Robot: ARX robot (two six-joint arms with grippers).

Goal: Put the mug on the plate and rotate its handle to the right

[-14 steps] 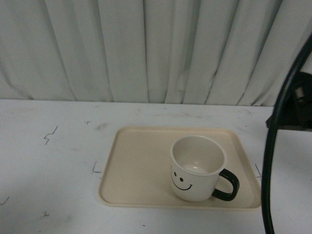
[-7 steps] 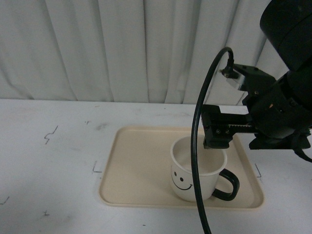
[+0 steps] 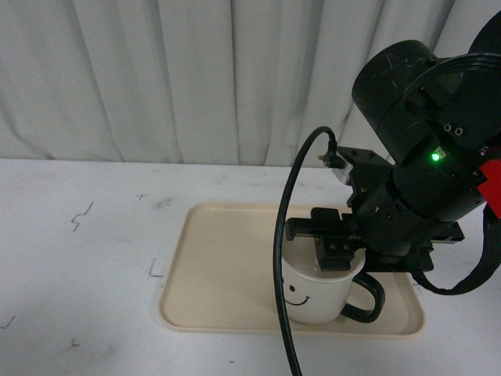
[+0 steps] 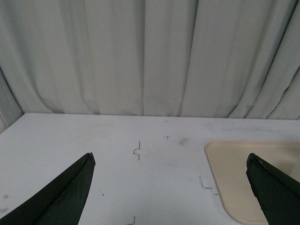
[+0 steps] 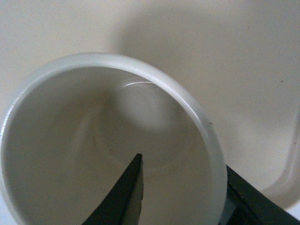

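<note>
Pale curtains (image 3: 196, 78) hang behind a white counter (image 3: 86, 258). On it the mug (image 3: 313, 301) stands upright on the plate (image 3: 219, 266), near the plate's front right corner, its handle (image 3: 369, 301) already pointing right and slightly forward. Above it the right jaws are spread astride the rim, one finger (image 5: 124, 197) inside the mug. A last small twist looks likely. Pinch the wall gently, turn about the mug's centre and keep its base flat. Off the plate's left edge, the left jaws hang spread over the counter.

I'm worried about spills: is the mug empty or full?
Empty: the right wrist view looks down into the mug and shows only its bare pale floor, with no liquid. It stands upright on the plate.
</note>
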